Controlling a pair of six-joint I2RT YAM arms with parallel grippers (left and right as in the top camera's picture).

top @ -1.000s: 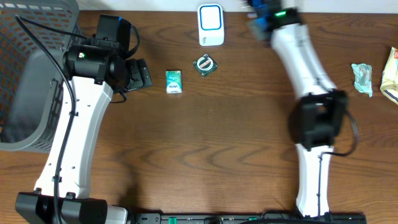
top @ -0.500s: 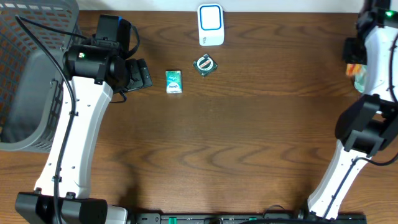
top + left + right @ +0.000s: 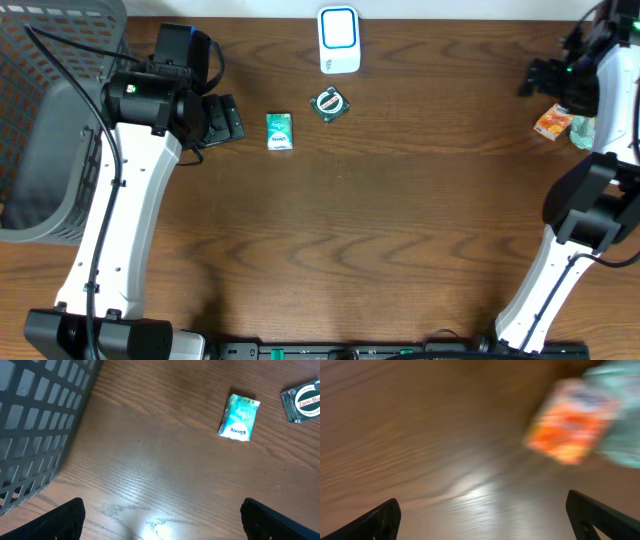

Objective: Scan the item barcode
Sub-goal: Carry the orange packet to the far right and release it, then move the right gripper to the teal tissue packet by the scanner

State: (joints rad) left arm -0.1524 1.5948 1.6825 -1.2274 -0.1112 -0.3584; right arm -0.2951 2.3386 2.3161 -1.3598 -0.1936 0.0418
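Where lettering shows, green tin [image 3: 303, 403] reading "Zam-Bu", teal packet [image 3: 239, 416] nearby

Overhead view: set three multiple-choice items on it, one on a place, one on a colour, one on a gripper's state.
1. The basket stands: A. by the right arm; B. by the left arm; C. mid-table.
2. The packet nearest the right gripper is: A. orange; B. black; C. purple.
3. The left gripper is: A. shut on the tin; B. shut on the scanner; C. open, empty.

Key: B, its grey grid wall fills that arm's side; A, orange shows in both the overhead and right wrist views; C, its fingertips stand wide apart over bare table.
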